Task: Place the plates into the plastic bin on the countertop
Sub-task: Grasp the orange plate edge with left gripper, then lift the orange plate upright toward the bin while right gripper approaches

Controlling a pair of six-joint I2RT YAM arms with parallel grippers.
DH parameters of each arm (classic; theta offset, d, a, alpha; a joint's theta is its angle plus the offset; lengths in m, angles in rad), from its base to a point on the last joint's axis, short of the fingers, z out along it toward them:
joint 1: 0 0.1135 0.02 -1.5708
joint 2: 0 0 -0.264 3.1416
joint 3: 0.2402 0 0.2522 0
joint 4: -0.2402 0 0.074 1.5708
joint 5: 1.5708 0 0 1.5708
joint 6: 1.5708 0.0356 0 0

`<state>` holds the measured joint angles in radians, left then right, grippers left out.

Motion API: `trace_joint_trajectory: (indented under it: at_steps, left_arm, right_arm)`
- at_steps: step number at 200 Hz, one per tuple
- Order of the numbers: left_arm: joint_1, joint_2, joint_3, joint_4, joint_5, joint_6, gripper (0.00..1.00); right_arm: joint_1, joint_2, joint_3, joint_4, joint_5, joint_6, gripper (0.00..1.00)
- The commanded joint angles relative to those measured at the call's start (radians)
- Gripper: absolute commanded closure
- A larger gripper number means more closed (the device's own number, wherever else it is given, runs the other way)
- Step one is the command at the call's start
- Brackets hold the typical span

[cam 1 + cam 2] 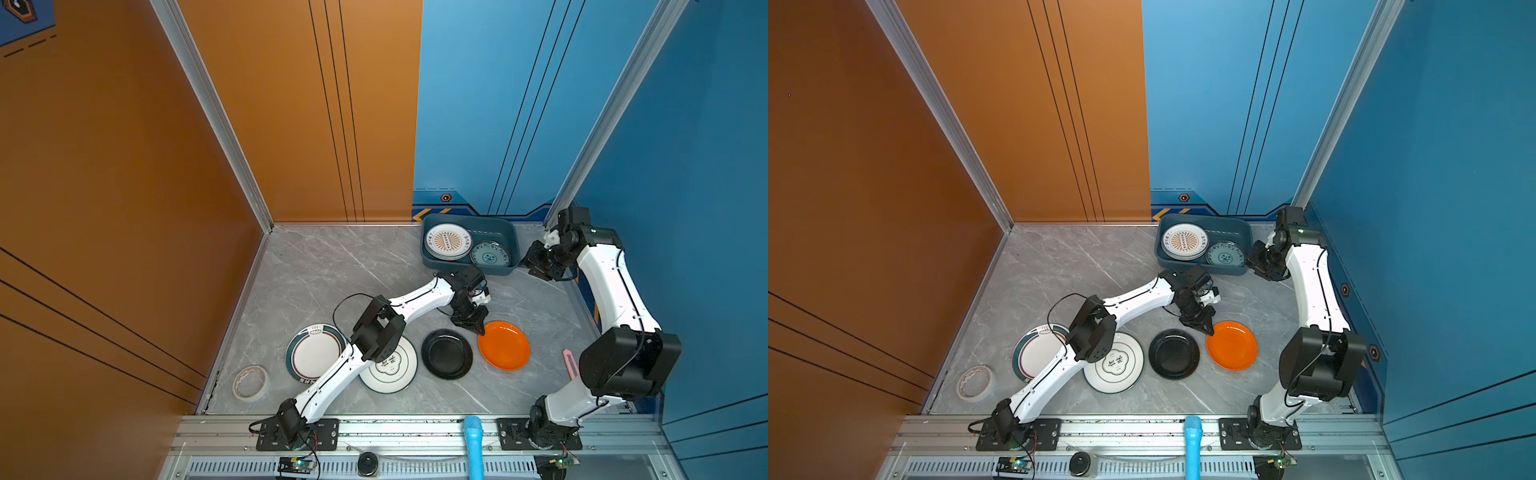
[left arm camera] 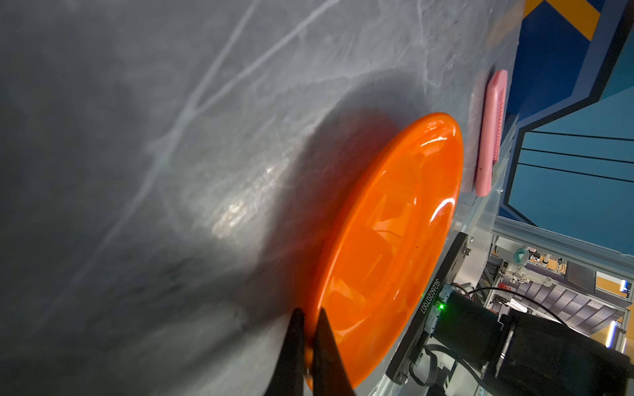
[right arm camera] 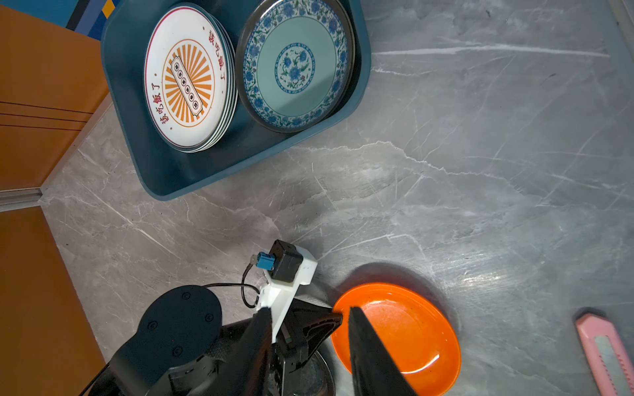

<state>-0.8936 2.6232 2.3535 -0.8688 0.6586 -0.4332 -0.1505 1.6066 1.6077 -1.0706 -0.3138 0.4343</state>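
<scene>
Left tool [image 1: 478, 329] is clamped tight on the orange plate [image 1: 505, 347], biting its rim at the plate's 10 o'clock in both top views, a finger [image 2: 295, 343] on either side. The plate is round so it has no long axis, and it's hollow side up. Can't tell if it's on the surface [image 1: 332, 270] or barely off it. Black plate [image 1: 446, 354] sits just beside it at 9 o'clock, pink cutter [image 1: 570, 363] is near at 3. Bin [image 1: 428, 259] is well apart at 12, with a sunburst plate [image 1: 448, 241] stack and a teal plate [image 1: 490, 254] inside. Right tool [image 1: 525, 262] hangs at the bin's 3 o'clock end, jaws partly apart and holding nothing
</scene>
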Motion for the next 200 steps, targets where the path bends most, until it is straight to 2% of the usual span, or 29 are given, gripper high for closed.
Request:
trace_joint_trajectory:
  at_steps: [1, 24, 59, 112, 160, 200]
  left_arm:
    - [0.031, -0.119, -0.038, -0.029, 0.016, 0.034, 1.00]
    - [0.058, -0.202, -0.090, -0.029, 0.030, 0.043, 1.00]
    - [0.116, -0.300, -0.135, -0.073, 0.051, 0.070, 1.00]
    - [0.241, -0.431, -0.193, -0.120, 0.007, 0.089, 1.00]
    - [0.371, -0.432, -0.137, -0.120, 0.008, 0.058, 1.00]
    - [0.447, -0.376, -0.043, -0.120, 0.039, 0.029, 1.00]
  right_arm:
    - [-0.019, -0.036, 0.005, 0.000, 0.003, 0.002, 0.60]
    - [-0.037, -0.027, 0.028, 0.010, -0.022, -0.006, 0.58]
    - [-0.061, 0.001, 0.041, 0.063, -0.123, -0.005, 0.51]
    - [-0.051, 0.023, 0.022, 0.246, -0.287, 0.032, 0.36]
    - [0.012, 0.116, 0.087, 0.363, -0.469, 0.044, 0.23]
    - [0.080, 0.222, 0.159, 0.367, -0.532, 0.015, 0.22]
